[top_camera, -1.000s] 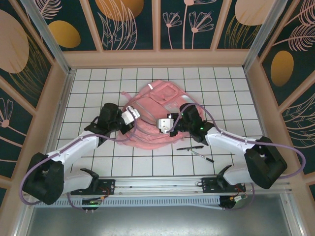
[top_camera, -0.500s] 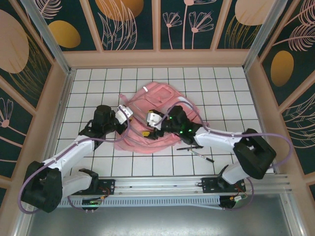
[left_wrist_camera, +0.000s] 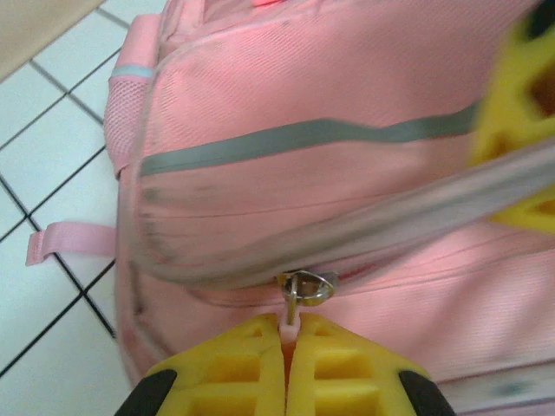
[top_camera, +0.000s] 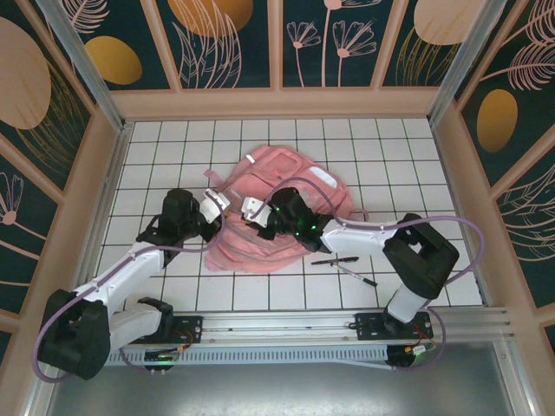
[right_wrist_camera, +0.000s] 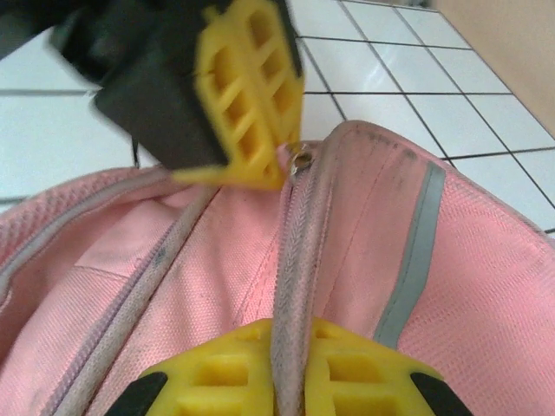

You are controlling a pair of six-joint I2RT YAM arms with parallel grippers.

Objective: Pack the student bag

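Both arms stretch forward and bend inward, meeting over the pink backpack (top_camera: 295, 173) on the surface (top_camera: 156, 147). The left end effector (left_wrist_camera: 286, 328) pinches the zipper pull (left_wrist_camera: 305, 288) just ahead, plain from its wrist. The right end effector (right_wrist_camera: 290, 334) clamps the zipper band (right_wrist_camera: 295, 251).

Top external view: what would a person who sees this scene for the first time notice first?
The pink student bag lies in the middle of the white tiled table, with both arms meeting over it. The left tool is shut on its zipper pull, and the right tool pinches the zipper band. Two pens lie right of the bag.
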